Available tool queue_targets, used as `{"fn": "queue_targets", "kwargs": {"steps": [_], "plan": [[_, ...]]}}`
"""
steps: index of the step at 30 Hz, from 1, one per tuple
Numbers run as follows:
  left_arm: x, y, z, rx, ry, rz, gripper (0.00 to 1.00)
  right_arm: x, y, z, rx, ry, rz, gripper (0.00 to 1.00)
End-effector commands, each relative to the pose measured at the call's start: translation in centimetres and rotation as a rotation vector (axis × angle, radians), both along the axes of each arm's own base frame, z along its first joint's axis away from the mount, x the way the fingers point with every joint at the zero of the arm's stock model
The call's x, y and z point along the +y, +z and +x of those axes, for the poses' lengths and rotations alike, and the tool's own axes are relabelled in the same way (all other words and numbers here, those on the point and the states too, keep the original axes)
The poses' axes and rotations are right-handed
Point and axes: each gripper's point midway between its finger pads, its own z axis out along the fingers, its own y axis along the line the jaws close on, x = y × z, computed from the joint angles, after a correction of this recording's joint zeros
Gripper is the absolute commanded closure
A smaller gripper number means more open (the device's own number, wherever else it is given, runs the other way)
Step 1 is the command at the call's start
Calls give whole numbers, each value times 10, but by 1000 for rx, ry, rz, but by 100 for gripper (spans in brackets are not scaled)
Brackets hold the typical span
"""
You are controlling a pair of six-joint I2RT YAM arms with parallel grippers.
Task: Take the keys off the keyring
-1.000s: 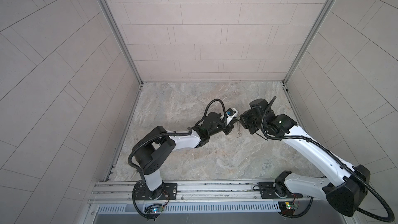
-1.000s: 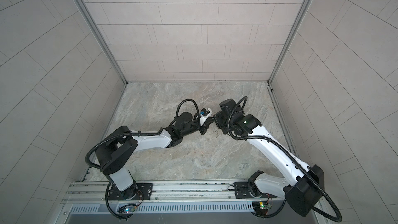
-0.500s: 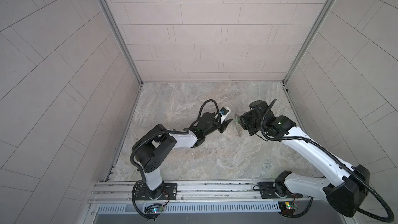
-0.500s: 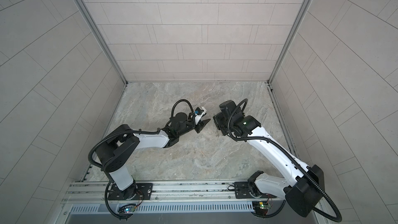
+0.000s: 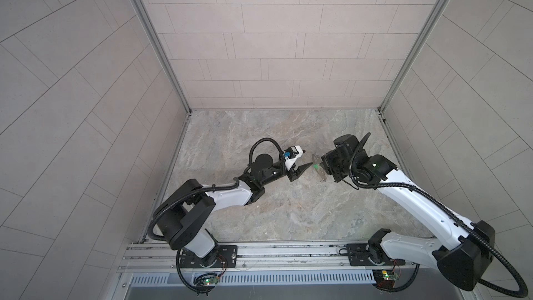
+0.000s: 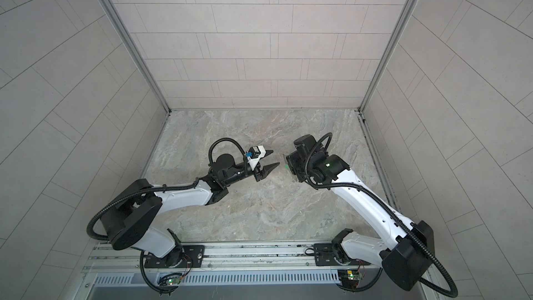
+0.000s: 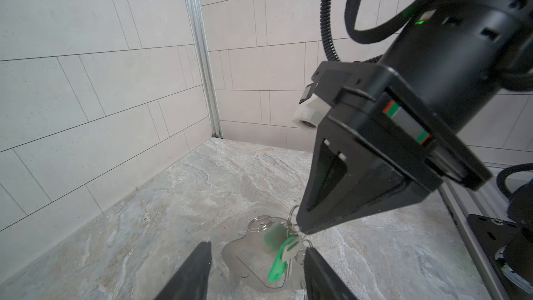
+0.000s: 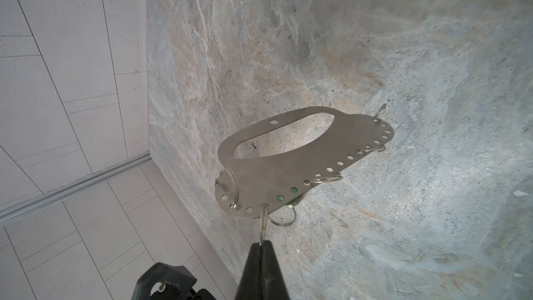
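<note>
Stereo overhead, wrist views close — sharing keyring (image 8: 288, 168)

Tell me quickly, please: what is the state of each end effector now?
Left end effector: open, holding nothing.
Right end effector: closed on a wire loop of the keyring.

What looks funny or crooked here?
The keyring hangs tilted, held only by one thin wire loop pinched in the shut right gripper. The green key dangles from it. The left gripper is open and touches nothing.
</note>
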Motion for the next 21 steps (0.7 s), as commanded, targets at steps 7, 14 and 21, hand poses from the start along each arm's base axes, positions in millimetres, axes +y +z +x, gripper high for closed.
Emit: {"fn": "queue_targets", "kwargs": {"steps": [7,14,21], "plan": [[-22,-17,2,-35,-85,144,40,-4,-1,-6,7,3,-13,100],[-25,-28,13,-49,-170,209,40,-2,-5,-10,15,30,-17,100],[-26,-37,17,-59,-311,274,48,2,-5,-12,17,60,-16,100]]}}
